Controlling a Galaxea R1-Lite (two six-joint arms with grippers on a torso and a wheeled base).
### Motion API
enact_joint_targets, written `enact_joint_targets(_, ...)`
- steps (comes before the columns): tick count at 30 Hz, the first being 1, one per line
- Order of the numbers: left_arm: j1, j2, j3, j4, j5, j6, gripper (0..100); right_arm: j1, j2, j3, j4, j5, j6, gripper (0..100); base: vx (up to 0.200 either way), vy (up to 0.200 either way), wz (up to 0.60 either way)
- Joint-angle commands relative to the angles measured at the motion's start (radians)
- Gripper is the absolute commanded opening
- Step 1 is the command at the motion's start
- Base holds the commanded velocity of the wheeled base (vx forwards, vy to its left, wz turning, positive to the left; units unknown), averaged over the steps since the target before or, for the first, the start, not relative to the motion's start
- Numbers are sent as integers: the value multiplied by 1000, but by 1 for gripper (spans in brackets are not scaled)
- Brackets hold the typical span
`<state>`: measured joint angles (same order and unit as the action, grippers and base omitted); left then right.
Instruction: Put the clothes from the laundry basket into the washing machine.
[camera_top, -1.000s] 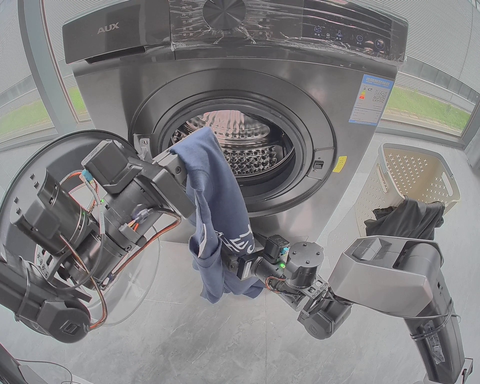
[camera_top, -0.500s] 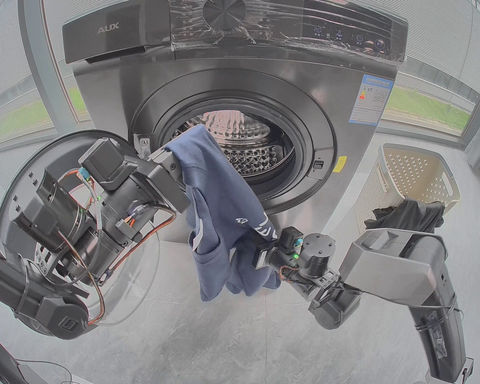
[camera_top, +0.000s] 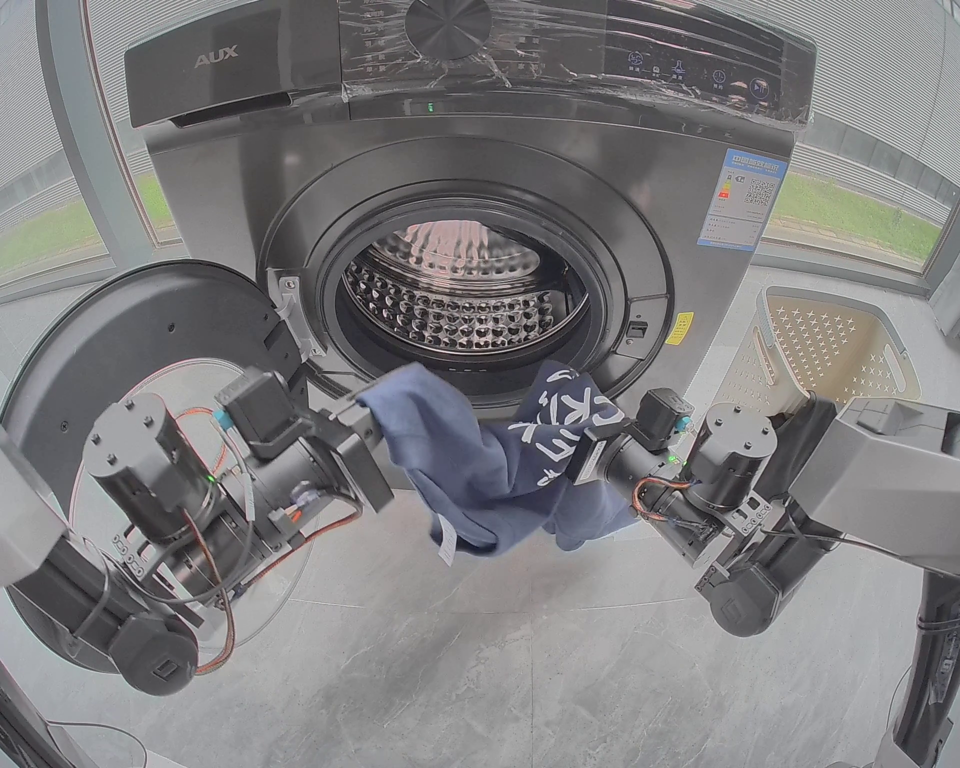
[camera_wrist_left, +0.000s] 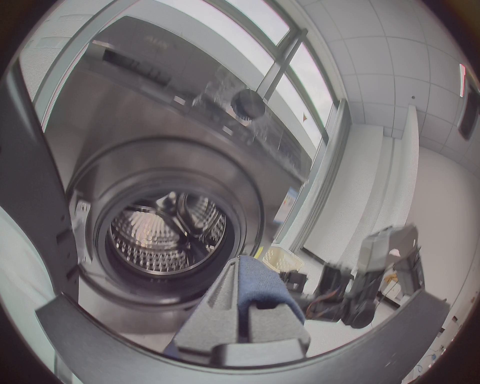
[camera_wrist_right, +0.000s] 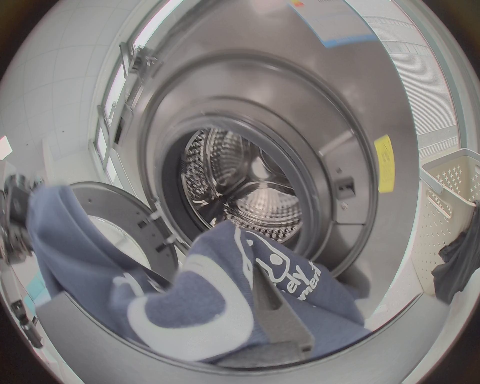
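1. Left claw (camera_top: 366, 418): clamped on one end of the navy-blue T-shirt (camera_top: 495, 470), a soft fabric garment with white print. In the left wrist view the blue cloth sits pinched between the two grey fingers (camera_wrist_left: 220, 310).
2. Right claw (camera_top: 590, 455): closed on the opposite, printed end of the T-shirt. The cloth is draped over the grey finger (camera_wrist_right: 277, 315) seen in the right wrist view.
3. T-shirt position: it is slung between the two claws and sags in the middle above the grey tiled floor (camera_top: 480, 680). It hangs just in front of the machine, level with and below the lower rim of the round drum opening (camera_top: 455, 290), and outside the drum.
4. Grey front-loading washing machine (camera_top: 450, 150): its round door (camera_top: 130, 330) is swung open toward the robot's left, exposing the perforated steel drum.
5. Cream perforated plastic laundry basket (camera_top: 835, 345): it stands on the floor at the right side of the machine. A dark garment (camera_wrist_right: 457, 260) is draped over its rim.
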<state>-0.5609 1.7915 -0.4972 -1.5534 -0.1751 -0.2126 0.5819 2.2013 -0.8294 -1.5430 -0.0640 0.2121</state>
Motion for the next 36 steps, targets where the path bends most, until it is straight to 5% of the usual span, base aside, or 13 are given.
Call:
enact_joint_targets(1, 12, 112, 65, -2, -9, 27, 0, 52, -110, 27, 0, -5, 6, 0, 0, 0, 0)
enact_joint_targets(5, 10, 161, 89, -4, -30, 71, 0, 79, -124, 21, 0, -7, 7, 0, 0, 0, 0)
enact_joint_targets(9, 22, 186, 92, -5, -35, 74, 0, 88, -124, 18, 0, -8, 7, 0, 0, 0, 0)
enact_joint_targets(10, 29, 189, 94, -5, -40, 76, 100, 88, -124, 18, 0, -8, 7, 0, 0, 0, 0)
enact_joint_targets(17, 30, 206, 121, -4, -70, 78, 100, 58, -117, -1, 0, -5, 7, 0, 0, 0, 0)
enact_joint_targets(22, 12, 250, 210, -7, -127, 131, 100, 10, -115, -71, 1, -7, 15, 0, 0, 0, 0)
enact_joint_targets(31, -13, 266, 341, -5, -215, 191, 100, 6, -114, -82, 0, -8, 16, 0, 0, 0, 0)
enact_joint_targets(36, -21, 284, 341, -7, -222, 208, 100, 16, -112, -70, 0, -10, 18, 0, 0, 0, 0)
